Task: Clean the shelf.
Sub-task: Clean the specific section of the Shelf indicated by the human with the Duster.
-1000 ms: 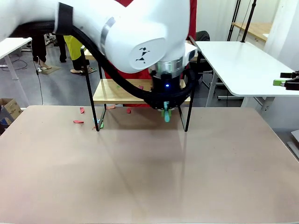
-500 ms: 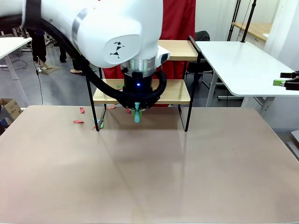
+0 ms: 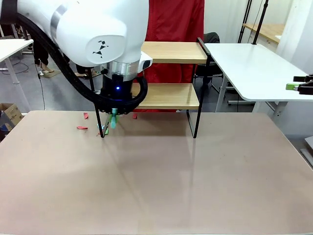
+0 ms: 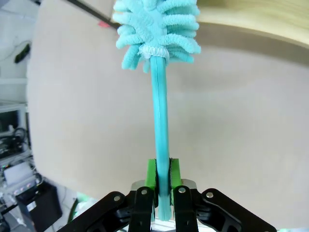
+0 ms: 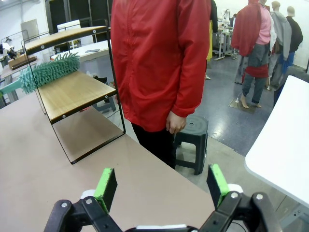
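Shelf (image 3: 168, 95) is standing at the far edge of the bench (image 3: 156, 186). The left end effector (image 4: 162, 176) is clamping the teal duster (image 4: 159, 29) by its handle, while the right end effector (image 5: 163, 186) is gaping wide, empty. Good sweeping is probably calling for the fluffy head lying flat along the lower board.

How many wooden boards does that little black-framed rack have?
2. The upper light wooden board sits at the top of the thin black metal frame; the lower board is beneath it. The white robot arm hides their left ends.
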`<state>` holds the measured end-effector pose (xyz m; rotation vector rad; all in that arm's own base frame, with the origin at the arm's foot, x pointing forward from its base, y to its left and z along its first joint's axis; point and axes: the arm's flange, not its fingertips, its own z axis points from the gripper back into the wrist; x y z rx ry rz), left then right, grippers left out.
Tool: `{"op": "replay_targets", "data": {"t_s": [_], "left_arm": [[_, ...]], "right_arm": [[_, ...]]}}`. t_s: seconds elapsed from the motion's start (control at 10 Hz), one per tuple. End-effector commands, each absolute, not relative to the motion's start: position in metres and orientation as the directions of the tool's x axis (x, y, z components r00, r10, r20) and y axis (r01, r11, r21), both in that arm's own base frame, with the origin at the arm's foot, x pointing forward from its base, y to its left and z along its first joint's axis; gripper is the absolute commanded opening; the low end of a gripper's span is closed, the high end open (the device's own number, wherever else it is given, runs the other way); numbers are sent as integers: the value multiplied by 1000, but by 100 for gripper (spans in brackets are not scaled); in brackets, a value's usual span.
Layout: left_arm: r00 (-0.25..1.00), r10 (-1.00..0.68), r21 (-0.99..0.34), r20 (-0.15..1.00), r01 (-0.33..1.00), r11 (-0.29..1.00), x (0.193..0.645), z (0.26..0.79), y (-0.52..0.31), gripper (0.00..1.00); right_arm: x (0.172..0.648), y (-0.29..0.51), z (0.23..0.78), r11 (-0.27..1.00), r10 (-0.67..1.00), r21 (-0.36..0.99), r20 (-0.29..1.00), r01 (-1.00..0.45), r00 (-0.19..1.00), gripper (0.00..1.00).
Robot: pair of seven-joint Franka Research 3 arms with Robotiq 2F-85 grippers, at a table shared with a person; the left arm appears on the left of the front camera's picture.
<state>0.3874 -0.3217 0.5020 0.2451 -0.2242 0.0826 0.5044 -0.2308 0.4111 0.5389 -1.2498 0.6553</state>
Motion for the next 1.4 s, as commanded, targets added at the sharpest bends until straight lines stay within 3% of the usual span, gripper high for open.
{"op": "replay_targets", "data": {"t_s": [0.0, 0.2, 0.4, 0.6, 1.1, 1.3], "left_arm": [[963, 81, 335, 258, -168, 927, 375, 503, -308, 13], [943, 112, 409, 313, -240, 880, 365, 517, -302, 13], [923, 111, 402, 368, -266, 876, 355, 530, -307, 13], [944, 72, 371, 322, -196, 908, 361, 522, -313, 13], [944, 67, 366, 322, -189, 911, 361, 519, -320, 13], [935, -77, 283, 347, -26, 959, 358, 523, -313, 13]], "right_arm": [[505, -227, 415, 716, 159, 25, 967, -698, 197, 100], [505, -227, 415, 716, 159, 25, 967, -698, 197, 100], [505, -227, 415, 716, 159, 25, 967, -698, 197, 100], [505, -227, 415, 716, 159, 25, 967, -698, 197, 100], [505, -227, 415, 716, 159, 25, 967, -698, 197, 100], [505, -227, 415, 716, 159, 25, 967, -698, 197, 100]]}}
